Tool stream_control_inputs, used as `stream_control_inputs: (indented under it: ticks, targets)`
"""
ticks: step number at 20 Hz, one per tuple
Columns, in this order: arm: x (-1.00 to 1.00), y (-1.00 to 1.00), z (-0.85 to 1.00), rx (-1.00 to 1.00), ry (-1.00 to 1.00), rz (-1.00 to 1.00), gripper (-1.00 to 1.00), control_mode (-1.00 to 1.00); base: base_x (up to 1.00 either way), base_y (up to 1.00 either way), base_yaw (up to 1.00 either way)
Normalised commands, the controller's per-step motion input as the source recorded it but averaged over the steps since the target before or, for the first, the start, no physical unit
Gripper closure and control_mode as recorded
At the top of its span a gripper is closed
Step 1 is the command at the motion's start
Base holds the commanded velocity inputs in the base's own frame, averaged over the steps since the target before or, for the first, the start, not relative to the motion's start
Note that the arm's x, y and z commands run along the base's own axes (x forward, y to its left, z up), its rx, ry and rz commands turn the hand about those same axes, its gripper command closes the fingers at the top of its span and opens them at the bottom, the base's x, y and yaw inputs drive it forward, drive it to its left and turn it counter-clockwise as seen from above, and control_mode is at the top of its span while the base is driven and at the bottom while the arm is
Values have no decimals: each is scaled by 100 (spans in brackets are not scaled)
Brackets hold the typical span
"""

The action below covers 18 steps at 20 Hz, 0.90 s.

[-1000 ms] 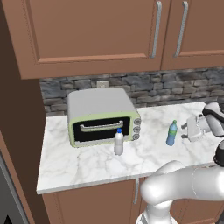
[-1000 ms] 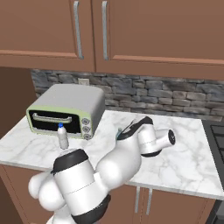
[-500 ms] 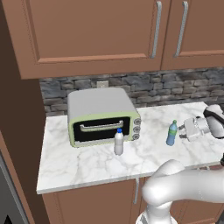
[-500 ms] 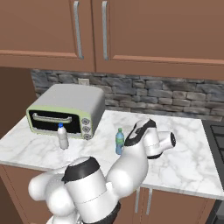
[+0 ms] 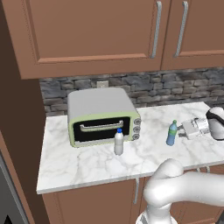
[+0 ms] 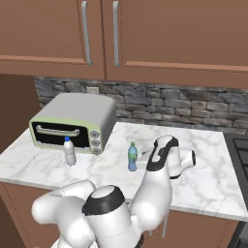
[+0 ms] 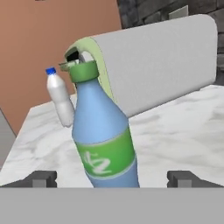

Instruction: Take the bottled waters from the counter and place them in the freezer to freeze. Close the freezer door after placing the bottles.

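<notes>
**Around the desk: oven, cabinets, stone wall**

A toaster oven [image 5: 103, 114] with a grey top, pale green front and dark glass door stands near the back wall, three knobs down its right edge. Behind it runs a grey stone backsplash [image 5: 175, 85] with a wall outlet [image 5: 102, 84]. Brown upper cabinets [image 6: 160, 34] with long metal handles hang above. A dark stovetop [image 6: 240, 155] lies at the far right.

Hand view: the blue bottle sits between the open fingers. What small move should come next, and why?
Probably ease forward a little, then close. The gripper is open with the blue bottle centred between its fingertips, upright on the counter; the fingers seem short of its body.
</notes>
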Motion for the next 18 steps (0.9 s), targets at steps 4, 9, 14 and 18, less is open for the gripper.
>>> stream_control_inputs:
  ticks: [4,9,14,18]
  targets:
    - [13,17,-3,0,0,1,-100,-100,0,0,0]
    - [3,19,-9,0,0,1,-100,-100,0,0,0]
    - [5,15,-10,0,0,2,-100,-100,0,0,0]
    - [8,12,-7,0,0,0,-100,-100,0,0,0]
